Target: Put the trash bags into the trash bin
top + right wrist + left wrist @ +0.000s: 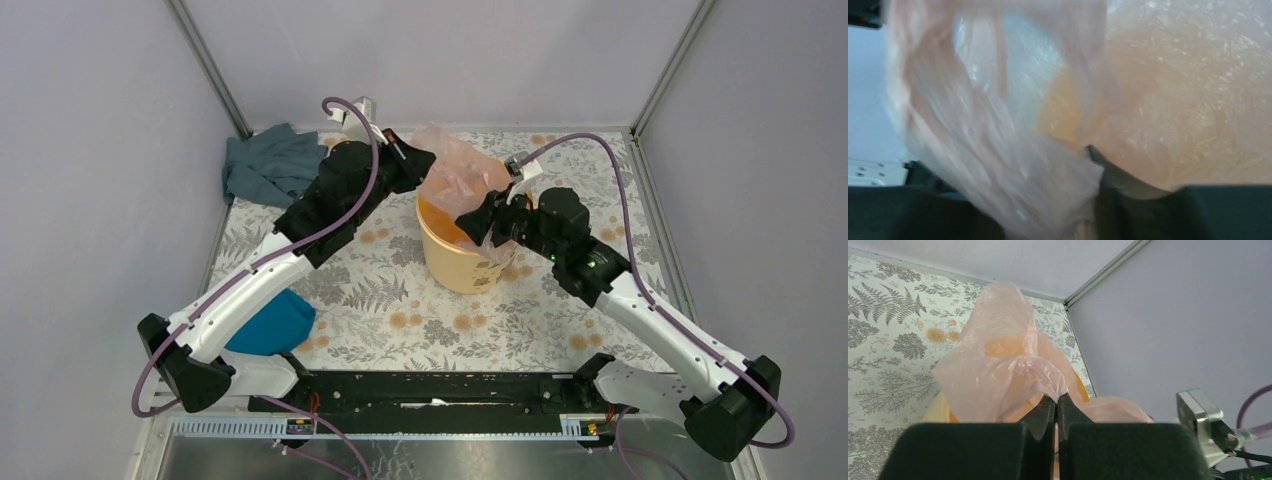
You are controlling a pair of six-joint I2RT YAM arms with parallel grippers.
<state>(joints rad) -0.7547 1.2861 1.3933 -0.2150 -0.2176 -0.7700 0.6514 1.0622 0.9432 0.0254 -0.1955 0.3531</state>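
Where the two arms meet over the table, the bag stands bunched above the bucket. The bucket is upright near the middle of the table. Its yellow-orange inner wall shows on the left side of the mouth.

Bag: thin pink film, wrinkled, rising from the far side of the bucket's mouth toward the back wall. A pale fold hangs over the right part of the rim and down the outer side. How far the lower part reaches into the bucket cannot be told.

Left claw: reached in from the left to the bag's far left edge. Its fingers are pressed together on a small gathered pinch of film, and the rest of the bag billows up and away from that pinch.

Right claw: at the near right of the bucket's mouth, touching the film. From its own camera the bag fills nearly the whole view, blurred. Only one dark finger shows, and film covers the place of the other. This claw is partly open, and grips nothing.

Other items: a grey-blue cloth lies crumpled at the far left corner. A teal cloth lies near the front left, partly under the left arm. Both are well apart from the bucket.
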